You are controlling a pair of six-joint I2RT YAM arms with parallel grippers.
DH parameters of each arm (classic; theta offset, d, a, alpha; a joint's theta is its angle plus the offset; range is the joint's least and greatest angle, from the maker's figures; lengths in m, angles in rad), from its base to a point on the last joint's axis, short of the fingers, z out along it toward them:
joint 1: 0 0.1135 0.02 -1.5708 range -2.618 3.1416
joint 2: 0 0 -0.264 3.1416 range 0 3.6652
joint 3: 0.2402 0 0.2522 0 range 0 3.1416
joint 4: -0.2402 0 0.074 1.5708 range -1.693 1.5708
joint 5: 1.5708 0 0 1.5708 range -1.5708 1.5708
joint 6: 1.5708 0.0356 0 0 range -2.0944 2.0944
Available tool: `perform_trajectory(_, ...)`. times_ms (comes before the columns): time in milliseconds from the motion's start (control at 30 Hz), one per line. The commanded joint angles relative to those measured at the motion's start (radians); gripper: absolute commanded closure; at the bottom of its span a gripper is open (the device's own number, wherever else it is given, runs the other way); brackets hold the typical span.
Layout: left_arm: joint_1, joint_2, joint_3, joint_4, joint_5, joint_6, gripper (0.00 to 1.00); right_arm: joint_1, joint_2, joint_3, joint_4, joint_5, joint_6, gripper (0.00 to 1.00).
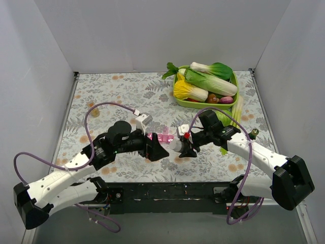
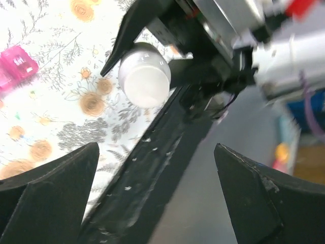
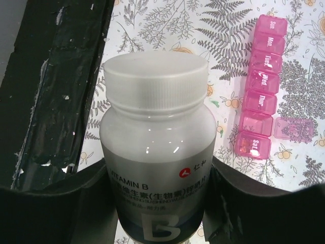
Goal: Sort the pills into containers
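Note:
The pink pill organizer lies on the floral table between my two grippers. In the right wrist view the organizer shows a row of day-labelled compartments; one lid at its near end stands open, and the "Sat" compartment is shut. My right gripper is shut on a white, capped Vitamin B bottle and holds it just right of the organizer. My left gripper is open and empty beside the organizer's left end. In the left wrist view the left gripper faces the bottle's cap.
A green tray with leafy vegetables stands at the back right. The table's black front edge runs just below both grippers. White walls enclose the table on three sides.

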State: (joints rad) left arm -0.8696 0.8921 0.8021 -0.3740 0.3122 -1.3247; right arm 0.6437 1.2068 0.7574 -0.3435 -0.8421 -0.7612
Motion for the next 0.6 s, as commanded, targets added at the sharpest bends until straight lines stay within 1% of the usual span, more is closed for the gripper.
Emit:
perform_trajectory(0, 0.000, -0.117, -0.099, 0.099, 0.152, 0.605, 0.02, 0.002, -0.009, 0.019, -0.015, -0.068, -0.024, 0.97)
perform_trajectory(33, 0.000, -0.140, -0.127, 0.181, 0.189, 0.671, 0.02, 0.002, -0.004, 0.019, -0.017, -0.071, -0.026, 0.97)
perform_trajectory(67, 0.000, -0.157, -0.185, 0.228, 0.191, 0.802, 0.02, 0.001, -0.003, 0.020, -0.018, -0.075, -0.029, 0.97)
perform_trajectory(167, 0.001, -0.157, -0.241, 0.404, 0.167, 0.962, 0.02, 0.001, 0.000, 0.023, -0.022, -0.077, -0.030, 0.97)
perform_trajectory(267, 0.001, -0.033, -0.205, 0.445, 0.175, 1.016, 0.02, 0.001, 0.000, 0.020, -0.023, -0.080, -0.033, 0.97)
perform_trajectory(300, -0.002, -0.004, -0.170, 0.449, 0.179, 1.021, 0.02, 0.002, -0.001, 0.020, -0.022, -0.080, -0.033, 0.97)
perform_trajectory(400, -0.011, 0.070, -0.147, 0.487, 0.174, 1.024, 0.02, 0.002, 0.000, 0.017, -0.017, -0.083, -0.035, 0.97)
perform_trajectory(433, -0.011, 0.082, -0.133, 0.506, 0.173, 1.024, 0.03, 0.002, -0.003, 0.014, -0.017, -0.083, -0.035, 0.97)
perform_trajectory(467, -0.012, 0.106, -0.124, 0.504, 0.169, 1.021, 0.08, 0.002, -0.004, 0.014, -0.017, -0.081, -0.035, 0.97)
perform_trajectory(567, -0.014, 0.146, -0.080, 0.474, 0.183, 0.995, 0.16, 0.002, -0.006, 0.011, -0.015, -0.083, -0.035, 0.97)
